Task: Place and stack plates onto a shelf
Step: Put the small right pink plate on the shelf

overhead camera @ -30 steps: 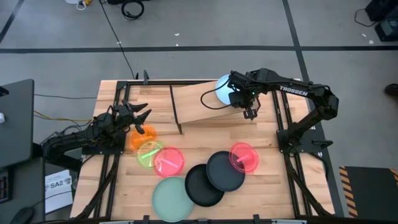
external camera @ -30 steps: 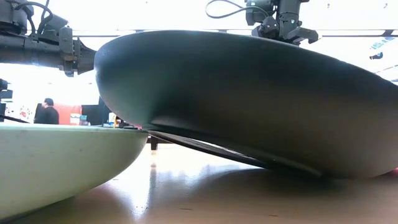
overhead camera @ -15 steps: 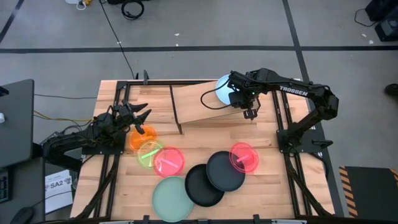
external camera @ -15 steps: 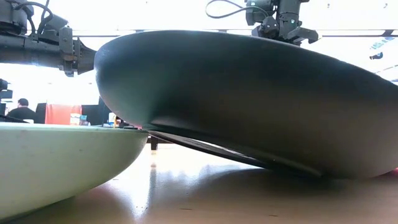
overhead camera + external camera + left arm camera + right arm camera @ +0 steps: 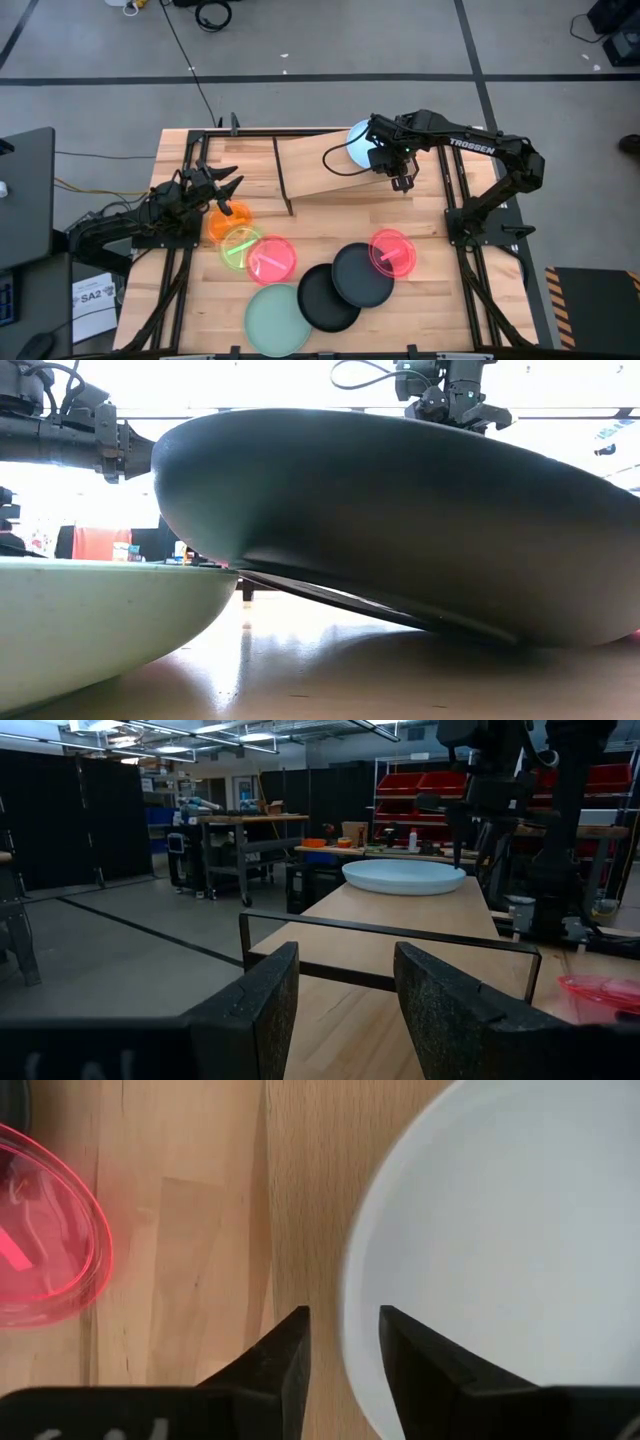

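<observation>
**Right fingers parting beside blue plate on shelf**

Almost nothing has moved since a second ago: arms and plates sit where they did, only the person in the far room is gone from the low view.

Slatted wooden table point(image 5: 420, 215), pale, smooth, black frame rails. On its far half the shelf point(image 5: 320, 165), a plain light-brown board, slanted, thin black legs. Light-blue plate point(image 5: 358, 143), opaque, round, lies on the shelf's far right end.

Right gripper point(image 5: 401, 181) hangs over the shelf's near right edge; in its wrist view the fingers point(image 5: 282, 1355) stand slightly apart, holding nothing, the blue plate's rim just beside them.

Near half of the table: mint plate point(image 5: 278, 317), two black plates point(image 5: 325, 297) overlapping, all matte. Smaller see-through ones: pink plate point(image 5: 270, 258), red plate point(image 5: 392, 252), green plate point(image 5: 238, 245), orange plate point(image 5: 217, 225), glossy.

Left gripper point(image 5: 228, 186) hovers near the orange plate, fingers point(image 5: 262, 1010) spread, empty.

Room: grey concrete floor, dark tape lines, red bins, workbenches.
</observation>
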`<state>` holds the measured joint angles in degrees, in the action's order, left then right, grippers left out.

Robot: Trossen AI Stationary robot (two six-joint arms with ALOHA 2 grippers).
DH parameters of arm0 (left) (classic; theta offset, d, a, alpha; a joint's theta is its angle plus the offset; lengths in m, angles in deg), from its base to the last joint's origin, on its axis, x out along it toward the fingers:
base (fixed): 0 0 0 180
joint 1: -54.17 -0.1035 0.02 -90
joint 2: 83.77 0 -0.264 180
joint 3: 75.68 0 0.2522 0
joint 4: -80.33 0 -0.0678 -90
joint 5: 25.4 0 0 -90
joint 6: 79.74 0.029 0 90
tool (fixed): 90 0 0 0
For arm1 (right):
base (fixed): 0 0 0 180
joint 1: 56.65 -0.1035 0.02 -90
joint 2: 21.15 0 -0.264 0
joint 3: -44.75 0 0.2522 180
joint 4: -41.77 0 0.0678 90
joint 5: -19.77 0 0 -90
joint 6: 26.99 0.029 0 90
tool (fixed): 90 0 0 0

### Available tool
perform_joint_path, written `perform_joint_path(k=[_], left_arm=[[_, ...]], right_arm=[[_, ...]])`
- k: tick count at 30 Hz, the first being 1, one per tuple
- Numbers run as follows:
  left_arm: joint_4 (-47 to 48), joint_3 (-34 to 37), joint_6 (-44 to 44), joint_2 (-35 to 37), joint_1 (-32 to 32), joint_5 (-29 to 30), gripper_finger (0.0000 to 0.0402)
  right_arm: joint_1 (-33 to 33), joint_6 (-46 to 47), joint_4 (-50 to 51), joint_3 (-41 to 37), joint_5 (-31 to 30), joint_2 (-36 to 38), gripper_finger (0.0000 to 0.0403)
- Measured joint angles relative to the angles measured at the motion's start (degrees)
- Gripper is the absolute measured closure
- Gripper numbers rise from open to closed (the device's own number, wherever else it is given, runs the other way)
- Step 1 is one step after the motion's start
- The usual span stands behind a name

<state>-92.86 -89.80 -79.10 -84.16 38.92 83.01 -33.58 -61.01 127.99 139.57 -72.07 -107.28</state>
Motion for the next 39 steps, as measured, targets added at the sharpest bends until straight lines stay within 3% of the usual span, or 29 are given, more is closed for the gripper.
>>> perform_joint_path(k=[12, 18, 39], left_arm=[[-0.03, 0.0, 0.0, 0.0, -0.01, -0.02, 0.023], [-0.04, 0.0, 0.0, 0.01, -0.01, -0.02, 0.023], [-0.03, 0.0, 0.0, 0.0, 0.0, -0.02, 0.023]], right_arm=[[-2.38, 4.75, 1.38, 0.0, -1.55, 2.85, 0.0277], [-5.41, 14.52, 2.37, 0.02, -1.27, 7.08, 0.0277], [-25.55, 39.03, 4.55, -0.68, -1.14, 17.13, 0.0278]])
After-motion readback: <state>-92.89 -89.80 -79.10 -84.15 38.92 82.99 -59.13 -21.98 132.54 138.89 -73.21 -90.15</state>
